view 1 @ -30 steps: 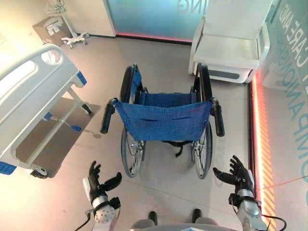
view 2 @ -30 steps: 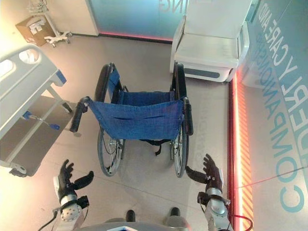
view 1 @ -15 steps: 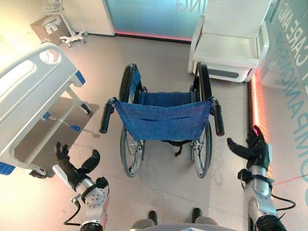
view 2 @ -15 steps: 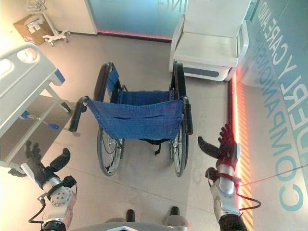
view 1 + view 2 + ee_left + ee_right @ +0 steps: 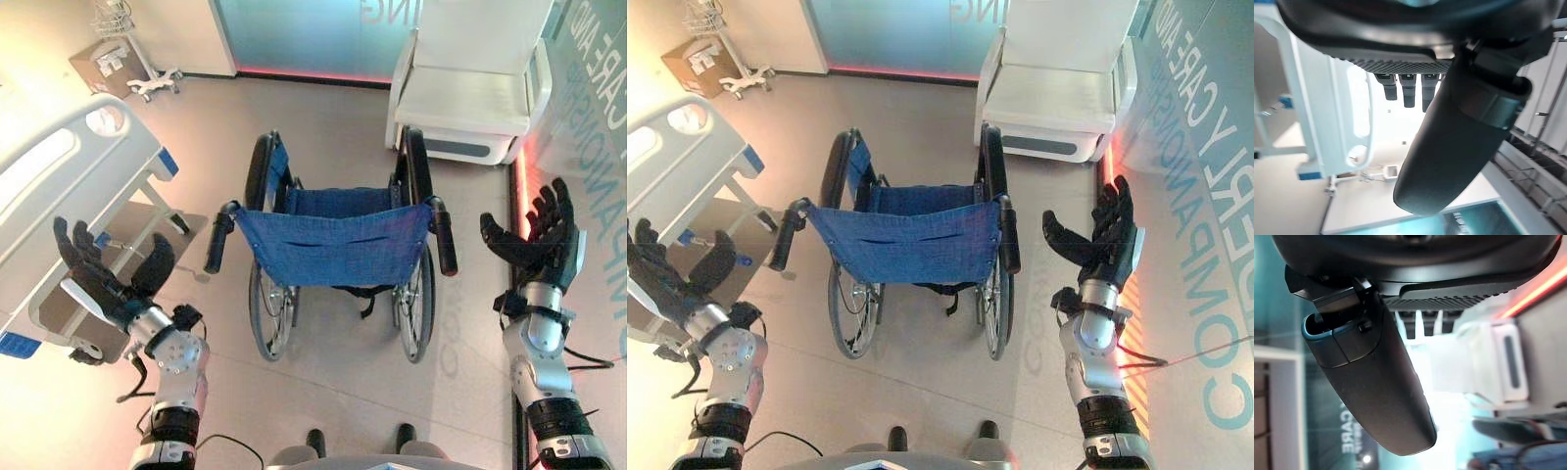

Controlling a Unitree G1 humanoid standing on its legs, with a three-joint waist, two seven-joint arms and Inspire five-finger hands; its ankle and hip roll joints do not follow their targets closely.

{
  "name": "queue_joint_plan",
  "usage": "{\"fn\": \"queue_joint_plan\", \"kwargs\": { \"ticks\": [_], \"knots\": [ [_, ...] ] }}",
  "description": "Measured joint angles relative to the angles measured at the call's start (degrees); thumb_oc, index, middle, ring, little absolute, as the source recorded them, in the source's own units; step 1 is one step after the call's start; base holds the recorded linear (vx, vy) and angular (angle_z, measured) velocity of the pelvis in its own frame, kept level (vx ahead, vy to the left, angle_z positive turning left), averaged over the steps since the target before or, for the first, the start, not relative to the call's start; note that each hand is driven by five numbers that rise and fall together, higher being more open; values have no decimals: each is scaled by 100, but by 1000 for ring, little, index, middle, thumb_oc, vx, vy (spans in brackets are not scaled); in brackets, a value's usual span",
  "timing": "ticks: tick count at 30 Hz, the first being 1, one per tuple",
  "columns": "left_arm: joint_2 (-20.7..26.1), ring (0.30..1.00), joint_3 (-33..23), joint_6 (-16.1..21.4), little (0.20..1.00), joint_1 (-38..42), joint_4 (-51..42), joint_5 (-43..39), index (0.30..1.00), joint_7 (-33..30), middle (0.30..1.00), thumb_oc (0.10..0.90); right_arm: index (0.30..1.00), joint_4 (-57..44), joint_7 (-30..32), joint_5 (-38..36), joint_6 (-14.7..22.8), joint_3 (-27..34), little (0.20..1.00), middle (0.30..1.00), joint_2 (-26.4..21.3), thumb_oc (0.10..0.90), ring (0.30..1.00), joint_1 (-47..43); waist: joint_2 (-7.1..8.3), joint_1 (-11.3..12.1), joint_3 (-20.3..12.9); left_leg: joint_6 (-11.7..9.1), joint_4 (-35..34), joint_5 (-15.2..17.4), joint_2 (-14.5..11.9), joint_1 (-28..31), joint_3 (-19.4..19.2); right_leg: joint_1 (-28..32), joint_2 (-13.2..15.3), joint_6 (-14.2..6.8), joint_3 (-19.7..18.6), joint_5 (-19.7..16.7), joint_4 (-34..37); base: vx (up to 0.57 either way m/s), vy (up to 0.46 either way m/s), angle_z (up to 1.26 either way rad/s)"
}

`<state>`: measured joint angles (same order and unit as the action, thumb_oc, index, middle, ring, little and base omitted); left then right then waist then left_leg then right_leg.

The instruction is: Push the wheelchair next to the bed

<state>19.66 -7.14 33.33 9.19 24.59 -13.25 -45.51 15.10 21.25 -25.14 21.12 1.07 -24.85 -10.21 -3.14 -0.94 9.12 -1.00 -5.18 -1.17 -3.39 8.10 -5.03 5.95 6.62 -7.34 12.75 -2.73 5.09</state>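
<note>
Fingers apart and empty on left hand (image 5: 110, 284) and right hand (image 5: 544, 250), raised either side of wheelchair (image 5: 333, 245). Stands on floor (image 5: 216, 137), bed (image 5: 59, 176) well apart toward left edge. Probably rolls easily though heavy, frame stiff, backrest soft; best gripped at black push handles (image 5: 444, 243).

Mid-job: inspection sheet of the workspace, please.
Surface: smooth pale floor.
Job's things: blue wheelchair facing away, push handles free; bed at its left, apart.
Clutter: cardboard box and wheeled stand, far left corner.
Hands: left hand open, raised left of the wheelchair; right hand open, beside the right handle, not touching.
Cables: black ones at both robot arms.
Surroundings: white armchair ahead right; red light strip along right wall.
</note>
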Motion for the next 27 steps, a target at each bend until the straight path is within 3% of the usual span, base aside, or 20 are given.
{"fn": "queue_joint_plan", "kwargs": {
  "ticks": [6,13,27],
  "knots": [
    [9,900,17,-213,900,241,-165,-644,900,576,900,800,900,0,-1,-1,-483,-156,900,900,-56,800,900,-414,1,8,0,-1,0,-1,-3,4,0,6,-5,7,0,-7,-1,0,0,0],
    [343,900,360,-458,900,365,-425,-785,900,1396,900,800,900,-117,-5,9,-721,-466,900,900,-95,800,900,-589,1,38,0,-6,0,-5,-3,6,8,10,-7,7,4,-7,-1,0,0,0],
    [1105,900,814,-2036,900,485,-400,-740,900,3067,900,800,900,-434,-374,278,-1653,-610,900,900,-442,800,900,-592,5,14,4,-6,0,-4,-3,-2,3,1,-11,7,-2,-7,-1,0,0,0]
  ]
}}
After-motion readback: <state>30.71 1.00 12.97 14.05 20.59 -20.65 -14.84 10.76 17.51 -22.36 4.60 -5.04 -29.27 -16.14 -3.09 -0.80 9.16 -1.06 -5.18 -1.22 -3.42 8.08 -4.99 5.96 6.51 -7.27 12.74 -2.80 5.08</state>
